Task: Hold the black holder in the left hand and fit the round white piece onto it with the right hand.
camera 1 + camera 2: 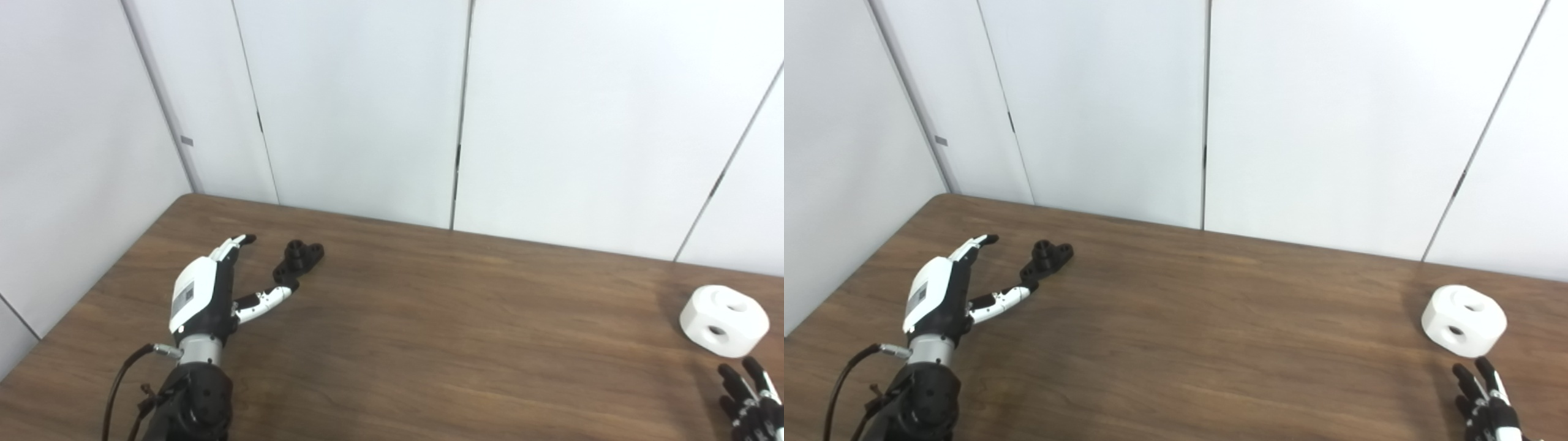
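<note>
Left eye view: black holder (298,260) beside left hand's (205,293) fingers (269,298).

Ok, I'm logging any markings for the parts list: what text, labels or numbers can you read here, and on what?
Nothing is legible.
Grey label on the back of the left robot hand: too small and blurred to read.
Small grey tag on the wall panel: no readable text.
Black holder, round white piece, right robot hand: no markings visible.

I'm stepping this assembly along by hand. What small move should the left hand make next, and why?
Probably ease the left hand forward to close on the black holder: it is open, thumb tip beside the holder, which lies ungrasped on the table.
</note>
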Robot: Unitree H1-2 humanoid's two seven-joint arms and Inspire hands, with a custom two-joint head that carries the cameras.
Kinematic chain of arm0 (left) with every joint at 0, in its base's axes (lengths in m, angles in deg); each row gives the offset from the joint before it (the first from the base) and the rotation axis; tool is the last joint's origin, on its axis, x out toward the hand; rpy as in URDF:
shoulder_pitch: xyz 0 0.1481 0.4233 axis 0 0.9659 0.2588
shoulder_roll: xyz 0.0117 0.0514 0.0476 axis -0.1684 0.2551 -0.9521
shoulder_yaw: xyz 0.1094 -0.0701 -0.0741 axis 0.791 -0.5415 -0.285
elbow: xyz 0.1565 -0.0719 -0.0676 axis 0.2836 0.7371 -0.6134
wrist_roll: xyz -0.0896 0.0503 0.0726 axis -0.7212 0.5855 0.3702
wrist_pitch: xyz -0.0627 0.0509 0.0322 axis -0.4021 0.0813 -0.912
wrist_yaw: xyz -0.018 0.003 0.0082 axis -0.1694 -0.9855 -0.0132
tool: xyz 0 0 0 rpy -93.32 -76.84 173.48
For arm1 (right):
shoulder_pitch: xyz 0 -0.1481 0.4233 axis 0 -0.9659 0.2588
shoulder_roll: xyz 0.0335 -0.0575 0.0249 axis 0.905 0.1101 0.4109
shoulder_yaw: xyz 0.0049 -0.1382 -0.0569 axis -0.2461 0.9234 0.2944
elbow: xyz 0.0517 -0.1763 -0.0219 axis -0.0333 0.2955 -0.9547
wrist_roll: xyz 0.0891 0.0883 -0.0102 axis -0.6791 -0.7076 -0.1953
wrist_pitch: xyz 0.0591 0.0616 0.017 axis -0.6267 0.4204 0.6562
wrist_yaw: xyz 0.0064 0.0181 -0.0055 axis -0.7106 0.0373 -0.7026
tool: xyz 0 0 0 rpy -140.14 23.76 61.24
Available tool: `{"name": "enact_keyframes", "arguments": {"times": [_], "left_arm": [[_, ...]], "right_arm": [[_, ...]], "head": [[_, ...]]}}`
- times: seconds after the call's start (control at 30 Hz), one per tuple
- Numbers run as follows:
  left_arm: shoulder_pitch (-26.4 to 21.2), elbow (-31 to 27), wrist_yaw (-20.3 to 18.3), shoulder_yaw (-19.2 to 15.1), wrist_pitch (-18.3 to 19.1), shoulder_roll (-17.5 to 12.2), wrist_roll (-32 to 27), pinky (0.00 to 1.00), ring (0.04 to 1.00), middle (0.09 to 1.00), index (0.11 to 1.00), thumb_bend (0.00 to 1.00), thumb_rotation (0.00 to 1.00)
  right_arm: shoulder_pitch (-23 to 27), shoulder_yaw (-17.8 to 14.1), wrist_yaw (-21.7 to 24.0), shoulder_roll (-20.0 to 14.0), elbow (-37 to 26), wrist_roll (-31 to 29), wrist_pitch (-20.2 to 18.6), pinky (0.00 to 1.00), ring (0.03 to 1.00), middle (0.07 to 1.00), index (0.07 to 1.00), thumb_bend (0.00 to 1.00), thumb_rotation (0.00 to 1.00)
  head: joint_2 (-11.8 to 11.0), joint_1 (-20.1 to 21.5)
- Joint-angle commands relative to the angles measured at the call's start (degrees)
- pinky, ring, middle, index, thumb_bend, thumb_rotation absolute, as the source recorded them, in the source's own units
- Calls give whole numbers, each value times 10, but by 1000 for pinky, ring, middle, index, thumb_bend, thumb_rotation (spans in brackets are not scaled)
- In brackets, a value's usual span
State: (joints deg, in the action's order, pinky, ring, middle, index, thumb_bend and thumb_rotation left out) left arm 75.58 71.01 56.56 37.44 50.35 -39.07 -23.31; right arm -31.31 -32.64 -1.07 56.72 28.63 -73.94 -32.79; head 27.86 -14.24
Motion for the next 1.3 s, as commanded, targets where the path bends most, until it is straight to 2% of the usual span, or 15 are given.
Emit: {"name": "enact_keyframes", "arguments": {"times": [0.0, 0.3, 0.37, 0.47, 0.67, 1.03, 1.27], "left_arm": [[-28, 3, 10, -8, 4, -15, 0, 783, 920, 914, 849, 822, 415], [-67, 91, 22, 4, -3, -34, -2, 756, 885, 891, 814, 857, 401], [-77, 114, 25, 11, -8, -39, -1, 846, 907, 897, 812, 861, 413], [-91, 150, 35, 20, -16, -46, 0, 929, 920, 896, 789, 875, 421], [-115, 210, 60, 30, -40, -51, -11, 980, 932, 898, 761, 894, 418], [-150, 262, 73, 60, -49, -62, -10, 989, 944, 894, 740, 878, 386], [-161, 286, 92, 69, -71, -62, -18, 984, 940, 893, 733, 876, 370]], "right_arm": [[-20, 9, 6, 10, 17, -10, 0, 1000, 1000, 951, 1000, 573, 1000], [-25, 13, 0, 15, 3, -2, -8, 1000, 1000, 949, 1000, 584, 1000], [-25, 13, 1, 16, 3, -5, -8, 1000, 1000, 947, 1000, 580, 1000], [-25, 14, -1, 17, 0, -5, -8, 1000, 995, 942, 1000, 571, 1000], [-27, 12, 0, 22, -5, -16, -8, 982, 975, 937, 1000, 566, 1000], [-37, 18, -10, 23, -23, -2, -17, 1000, 976, 933, 990, 574, 1000], [-38, 21, -15, 24, -27, 4, -18, 1000, 972, 930, 986, 570, 1000]], "head": [[1, -1], [5, 5], [6, 7], [7, 10], [12, 17], [18, 27], [21, 33]]}}
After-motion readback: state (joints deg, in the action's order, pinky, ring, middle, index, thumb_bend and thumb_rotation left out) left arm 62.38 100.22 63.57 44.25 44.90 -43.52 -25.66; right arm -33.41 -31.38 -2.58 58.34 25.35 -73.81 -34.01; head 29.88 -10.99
